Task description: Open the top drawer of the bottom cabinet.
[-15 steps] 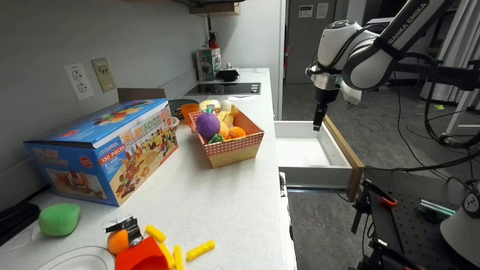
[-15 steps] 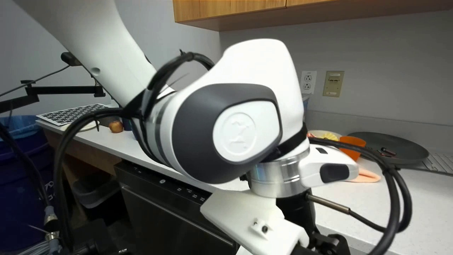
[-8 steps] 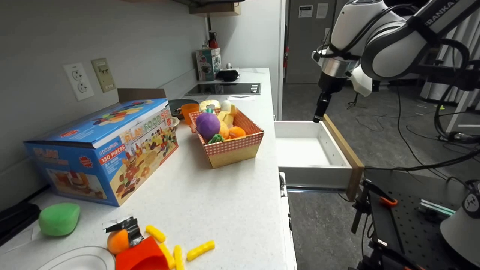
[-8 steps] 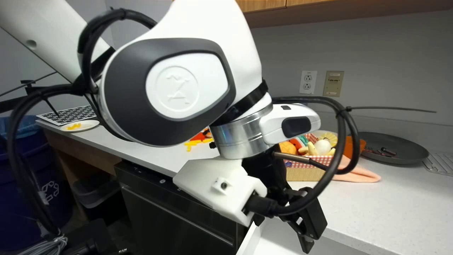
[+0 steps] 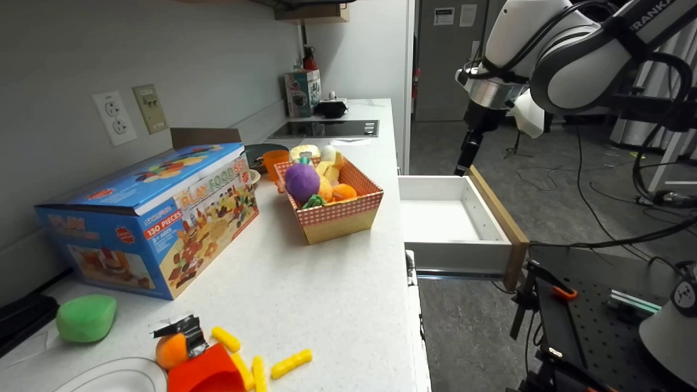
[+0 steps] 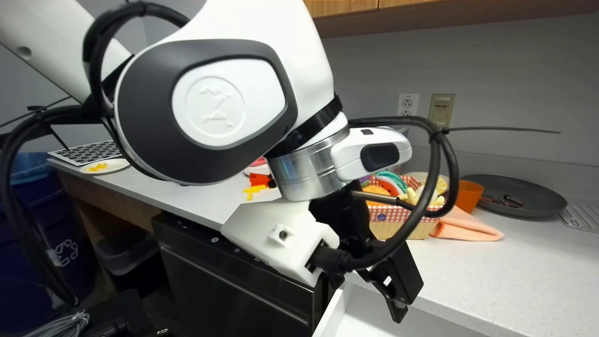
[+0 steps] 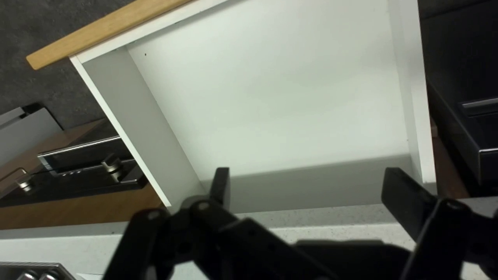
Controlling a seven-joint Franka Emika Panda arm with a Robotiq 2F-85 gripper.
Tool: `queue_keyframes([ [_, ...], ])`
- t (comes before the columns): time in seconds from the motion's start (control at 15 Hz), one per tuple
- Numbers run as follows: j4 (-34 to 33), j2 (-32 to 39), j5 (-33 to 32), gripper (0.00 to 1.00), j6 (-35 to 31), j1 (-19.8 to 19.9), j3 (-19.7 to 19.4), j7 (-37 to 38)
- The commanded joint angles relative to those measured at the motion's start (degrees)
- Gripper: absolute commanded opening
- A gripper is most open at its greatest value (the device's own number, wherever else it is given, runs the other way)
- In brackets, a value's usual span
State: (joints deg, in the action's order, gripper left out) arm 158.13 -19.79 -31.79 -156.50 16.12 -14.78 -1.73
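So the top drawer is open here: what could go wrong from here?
The open gripper hangs tilted above the top drawer, so lowering it could bump the drawer or the counter edge. In an exterior view, the drawer front looks close to the black robot stand; pulling it farther might make them collide.

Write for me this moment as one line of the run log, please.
top drawer: pulled out | gripper: open, nothing held | basket: on counter | task: looks done
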Motion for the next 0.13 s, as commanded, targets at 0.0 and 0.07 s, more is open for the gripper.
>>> queue_keyframes([
  [0.0,0.0,0.07,1.48,1.0,-0.16,1.77,1.93,-1.1],
  [0.07,0.0,0.07,1.48,1.0,-0.16,1.78,1.93,-1.1],
])
